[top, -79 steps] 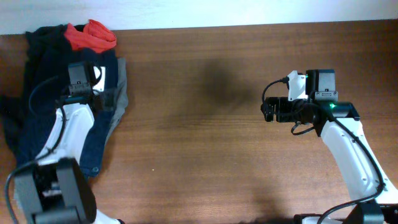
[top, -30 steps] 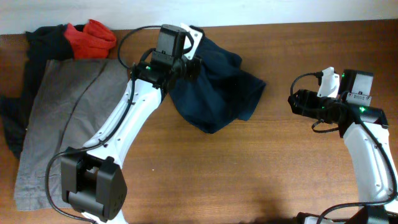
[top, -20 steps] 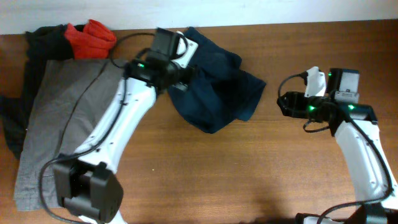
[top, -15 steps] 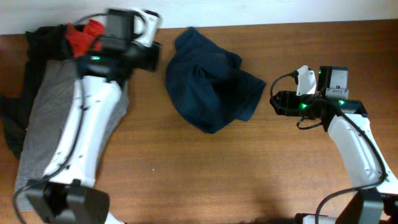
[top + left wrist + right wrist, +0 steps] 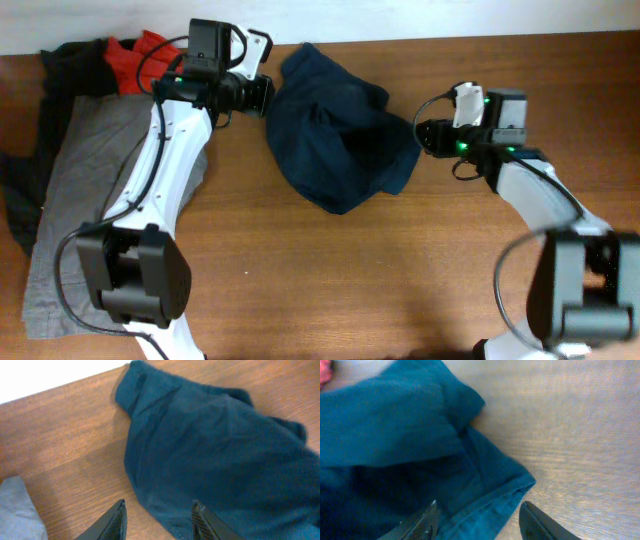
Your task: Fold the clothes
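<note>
navy shorts (image 5: 340, 140) lay crumpled at the far middle of the brown wooden surface (image 5: 400, 270), shape lost in folds. the left arm hid part of one grey piece (image 5: 80, 200); one black piece (image 5: 55, 65) and one red-orange piece (image 5: 145, 55) sat far left. left fingers (image 5: 116, 520) and right fingers (image 5: 425, 525) stood apart, gripping nothing.

The overhead view looks straight down on the whole tabletop (image 5: 330, 270). Each wrist view sits close above the navy garment (image 5: 340, 140), left at its left edge, right at its right hem; all share it.
</note>
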